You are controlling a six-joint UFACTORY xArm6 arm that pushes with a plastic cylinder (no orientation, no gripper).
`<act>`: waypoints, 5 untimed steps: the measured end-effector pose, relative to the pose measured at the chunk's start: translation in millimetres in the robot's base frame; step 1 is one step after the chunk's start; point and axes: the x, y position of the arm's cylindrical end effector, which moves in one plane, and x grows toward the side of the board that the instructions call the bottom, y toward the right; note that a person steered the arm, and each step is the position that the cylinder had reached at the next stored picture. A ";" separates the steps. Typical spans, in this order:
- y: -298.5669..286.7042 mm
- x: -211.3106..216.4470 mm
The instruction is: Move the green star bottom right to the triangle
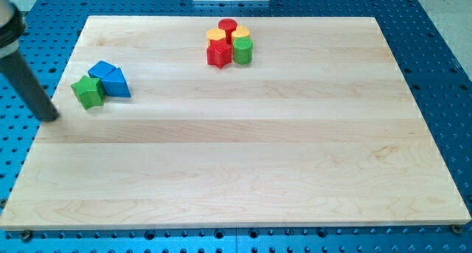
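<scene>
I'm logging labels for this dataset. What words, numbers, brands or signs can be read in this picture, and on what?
None: no readable text anywhere.
The wooden board, the green star, the blue triangle and the other blocks are all unmarked.
The blue perforated table and my tip, left of the green star, carry no marking either.

Bright, even overhead light, soft shadows, sharp focus throughout.

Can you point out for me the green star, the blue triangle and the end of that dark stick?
green star (89,92), camera view, on its top face.
blue triangle (115,82), camera view, on its top face.
my tip (50,118), camera view, the rod's very end, at the view's left of the green star.
</scene>
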 end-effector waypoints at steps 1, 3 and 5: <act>36.8 -22.5; 84.7 -42.1; 251.1 25.8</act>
